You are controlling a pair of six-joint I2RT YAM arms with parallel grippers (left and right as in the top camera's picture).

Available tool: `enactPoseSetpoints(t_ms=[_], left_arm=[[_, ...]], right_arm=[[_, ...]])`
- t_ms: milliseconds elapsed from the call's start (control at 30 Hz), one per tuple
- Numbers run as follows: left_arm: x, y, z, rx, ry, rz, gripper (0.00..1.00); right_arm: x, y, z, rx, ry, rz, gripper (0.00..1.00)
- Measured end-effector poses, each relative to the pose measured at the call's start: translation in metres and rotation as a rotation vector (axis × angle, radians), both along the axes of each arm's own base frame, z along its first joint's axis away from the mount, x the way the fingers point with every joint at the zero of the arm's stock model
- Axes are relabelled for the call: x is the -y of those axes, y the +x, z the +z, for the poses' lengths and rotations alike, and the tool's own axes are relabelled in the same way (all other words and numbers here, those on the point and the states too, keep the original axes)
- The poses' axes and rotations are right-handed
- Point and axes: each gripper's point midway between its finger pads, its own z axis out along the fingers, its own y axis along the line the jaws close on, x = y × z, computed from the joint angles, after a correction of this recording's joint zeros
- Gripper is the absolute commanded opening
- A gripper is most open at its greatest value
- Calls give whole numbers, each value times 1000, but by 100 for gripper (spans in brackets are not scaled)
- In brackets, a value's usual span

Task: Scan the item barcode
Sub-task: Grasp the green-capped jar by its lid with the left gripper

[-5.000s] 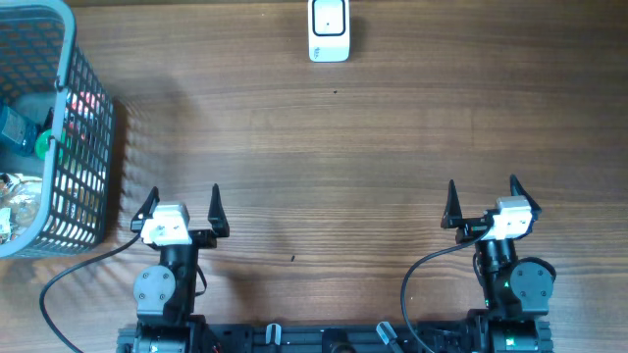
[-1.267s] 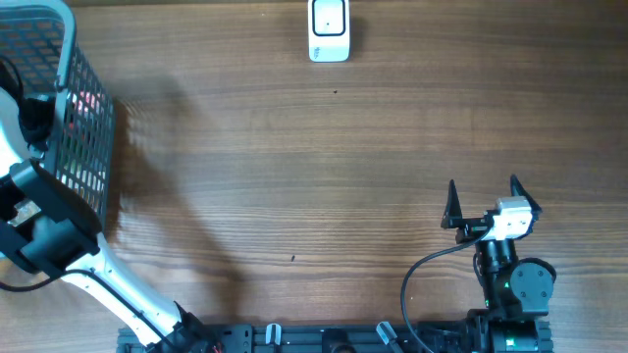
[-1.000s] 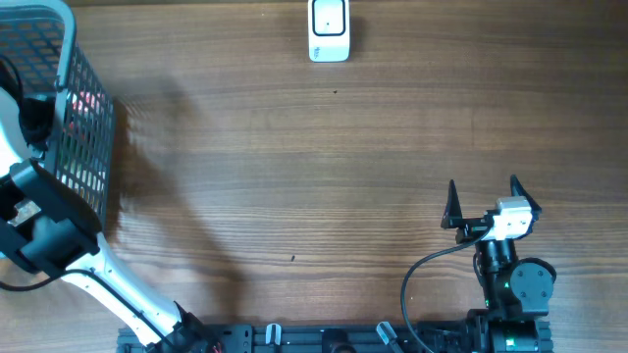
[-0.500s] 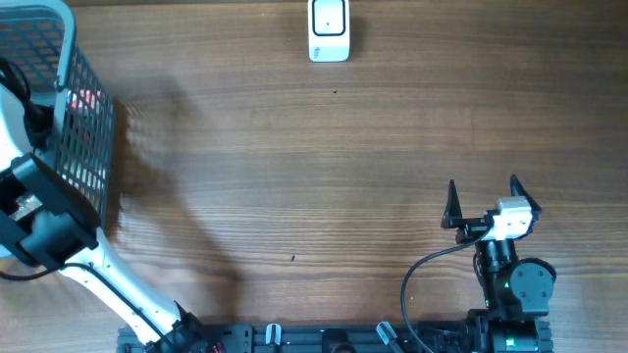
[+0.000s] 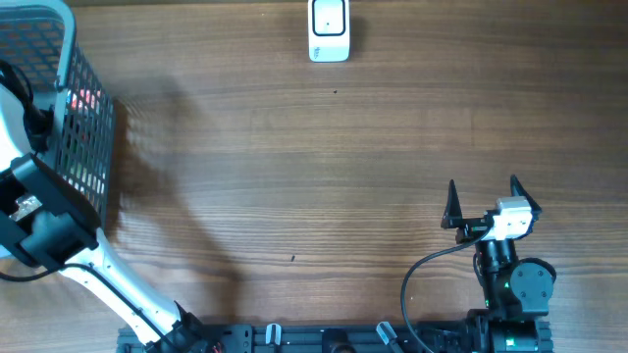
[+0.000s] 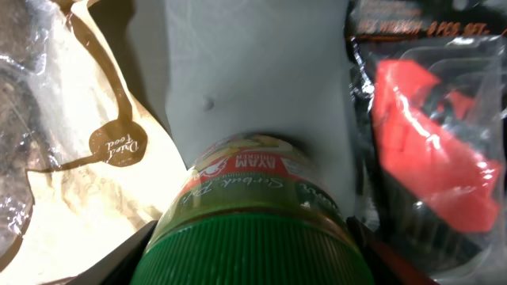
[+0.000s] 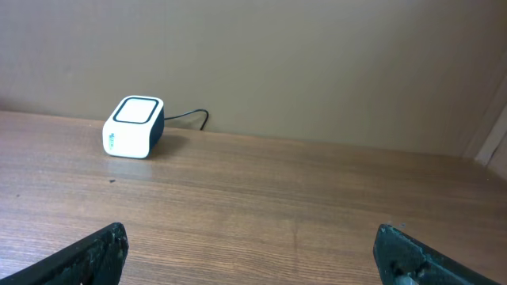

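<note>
Basket (image 5: 90, 147): at the worktop's (image 5: 324, 167) left edge; the jar (image 6: 249, 194) sits inside, between a paper bag (image 6: 71, 158) and a red tool pack (image 6: 428, 158).
Left pincer (image 6: 249, 253): pinching the jar's green lid.
Risk: the round lid may slip or twist on lifting; the crowding packs may snag; the barcode is unseen.
Scanner (image 5: 329, 29): far edge, middle.
Right pincer (image 5: 482, 201): spread, empty, near-right corner.

Soft, even light; basket (image 5: 88, 147) shadow rightward; left-wrist close-up dim, blurred.
</note>
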Motion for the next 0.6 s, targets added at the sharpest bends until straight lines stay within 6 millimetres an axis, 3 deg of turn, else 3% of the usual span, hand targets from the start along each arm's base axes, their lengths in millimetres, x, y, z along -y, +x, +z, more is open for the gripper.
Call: enactPoseSetpoints(t_ms=[133, 233, 367, 533, 600], left_arm=[[3, -4, 9, 2, 1, 0, 59], [3, -4, 38, 51, 34, 0, 60], [5, -7, 102, 176, 119, 0, 59], [17, -24, 181, 327, 217, -1, 61], [24, -29, 202, 381, 233, -5, 61]], right_arm=[[0, 0, 0, 0, 0, 0, 100], [0, 0, 0, 0, 0, 0, 100], [0, 0, 0, 0, 0, 0, 100], [0, 0, 0, 0, 0, 0, 100], [0, 0, 0, 0, 0, 0, 100]])
